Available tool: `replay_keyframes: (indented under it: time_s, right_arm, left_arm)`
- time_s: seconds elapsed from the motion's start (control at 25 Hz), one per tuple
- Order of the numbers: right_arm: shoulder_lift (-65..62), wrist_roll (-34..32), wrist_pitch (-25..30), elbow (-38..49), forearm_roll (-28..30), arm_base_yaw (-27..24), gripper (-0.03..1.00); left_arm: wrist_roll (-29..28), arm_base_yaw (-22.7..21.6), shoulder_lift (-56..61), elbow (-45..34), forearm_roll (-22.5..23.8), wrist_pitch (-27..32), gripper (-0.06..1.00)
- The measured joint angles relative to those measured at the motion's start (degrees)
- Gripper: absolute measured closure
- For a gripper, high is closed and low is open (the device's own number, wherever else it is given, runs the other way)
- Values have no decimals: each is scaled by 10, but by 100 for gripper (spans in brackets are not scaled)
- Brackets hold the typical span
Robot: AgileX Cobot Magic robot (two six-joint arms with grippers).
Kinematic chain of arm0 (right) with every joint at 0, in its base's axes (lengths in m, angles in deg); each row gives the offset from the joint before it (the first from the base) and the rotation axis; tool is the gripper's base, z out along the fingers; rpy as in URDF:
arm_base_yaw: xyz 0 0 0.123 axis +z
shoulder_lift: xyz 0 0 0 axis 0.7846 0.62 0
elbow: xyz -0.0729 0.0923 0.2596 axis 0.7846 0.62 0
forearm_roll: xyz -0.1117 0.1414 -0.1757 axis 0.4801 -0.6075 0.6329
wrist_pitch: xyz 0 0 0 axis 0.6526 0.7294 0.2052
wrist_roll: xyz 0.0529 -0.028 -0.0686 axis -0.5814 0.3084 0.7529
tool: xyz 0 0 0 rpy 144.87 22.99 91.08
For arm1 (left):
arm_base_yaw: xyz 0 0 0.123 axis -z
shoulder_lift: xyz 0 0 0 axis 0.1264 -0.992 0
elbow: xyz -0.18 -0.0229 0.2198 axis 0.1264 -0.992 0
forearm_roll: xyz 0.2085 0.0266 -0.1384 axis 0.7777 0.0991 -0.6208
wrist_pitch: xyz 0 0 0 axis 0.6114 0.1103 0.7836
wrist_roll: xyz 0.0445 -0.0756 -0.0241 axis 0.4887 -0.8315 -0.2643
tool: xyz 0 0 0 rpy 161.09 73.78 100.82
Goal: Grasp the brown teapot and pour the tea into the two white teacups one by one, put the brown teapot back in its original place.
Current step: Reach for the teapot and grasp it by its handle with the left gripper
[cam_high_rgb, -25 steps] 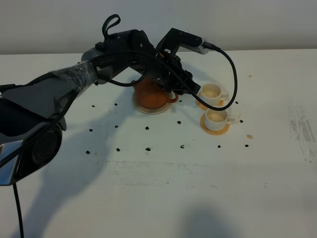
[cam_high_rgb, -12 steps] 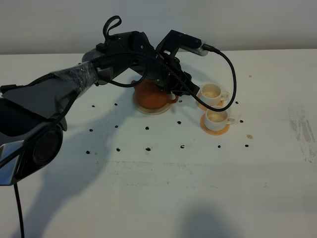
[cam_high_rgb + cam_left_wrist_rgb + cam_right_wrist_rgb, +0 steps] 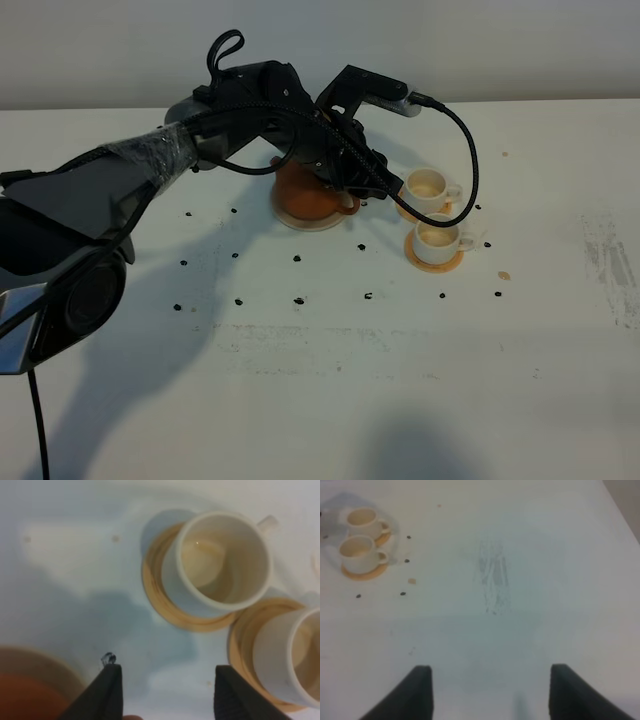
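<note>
The brown teapot [image 3: 303,196] sits on its beige saucer [image 3: 312,222] left of the two white teacups [image 3: 428,186] [image 3: 438,236], each cup on an orange-tan coaster [image 3: 440,260]. My left gripper [image 3: 372,186] hangs over the teapot's handle side, between pot and cups. In the left wrist view its fingers [image 3: 109,694] stand apart, open, with bare table between the tips. That view shows the teapot [image 3: 20,700] at one edge and the cups [image 3: 220,560] [image 3: 290,655] ahead, both tan inside. My right gripper [image 3: 490,695] is open over bare table.
Small black dots [image 3: 298,300] mark the white table [image 3: 330,380] around the pot and cups. A black cable [image 3: 470,150] loops from the left wrist over the far cup. A grey scuff [image 3: 494,577] lies ahead of the right gripper.
The left wrist has shifted slightly toward the near side of the table. The teapot has turned and shifted slightly; the cups have not moved.
</note>
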Motion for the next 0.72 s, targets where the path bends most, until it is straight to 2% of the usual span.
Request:
replay_keyframes:
  time_s: [0.72]
  right_arm:
    - [0,0,0,0,0,0,48]
  left_arm:
    - [-1,-16,7,0,-2,56,54]
